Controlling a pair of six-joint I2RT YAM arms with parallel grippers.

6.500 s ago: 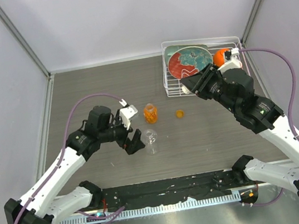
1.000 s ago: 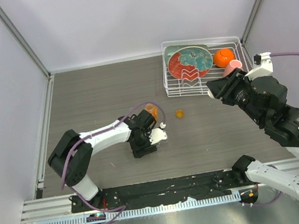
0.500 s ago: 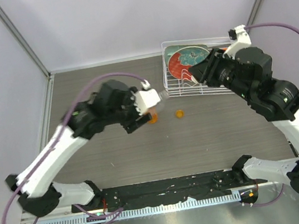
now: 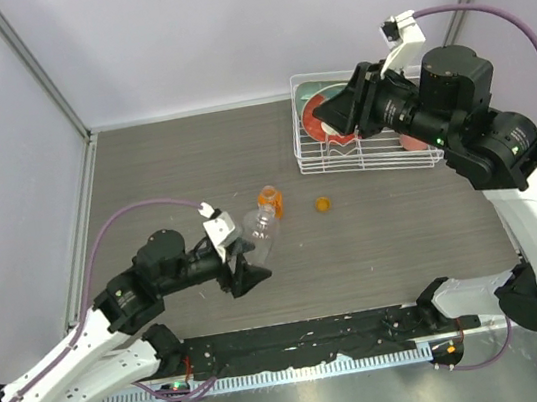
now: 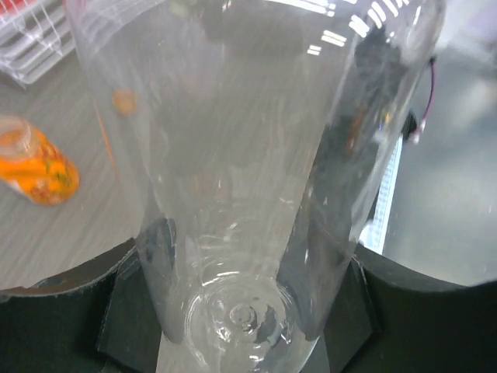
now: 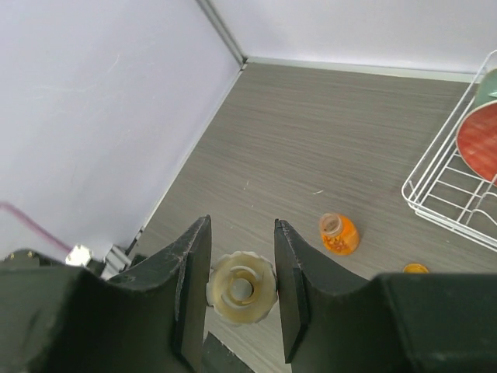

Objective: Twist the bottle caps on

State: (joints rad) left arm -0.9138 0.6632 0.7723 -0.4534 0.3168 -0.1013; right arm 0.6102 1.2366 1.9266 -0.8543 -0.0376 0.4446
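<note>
At lower centre, grips the clear bottle (image 4: 260,225) in the left gripper (image 4: 247,262); upper right, pinches the cream-white cap (image 6: 241,288) in the right gripper (image 6: 241,249).

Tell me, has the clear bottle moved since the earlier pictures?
Yes. The clear bottle has shifted toward the orange bottle, away from the arms' bases, and is now tilted in the left claw.

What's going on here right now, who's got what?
The left tool grips the clear bottle by its base end, tilted with the neck pointing away from the arm. The right tool is raised near the dish rack and pinches the cream-white cap between its fingers. That cap is not yet on any bottle. The orange bottle stands uncapped on the table, and the orange cap lies loose beside it.
</note>
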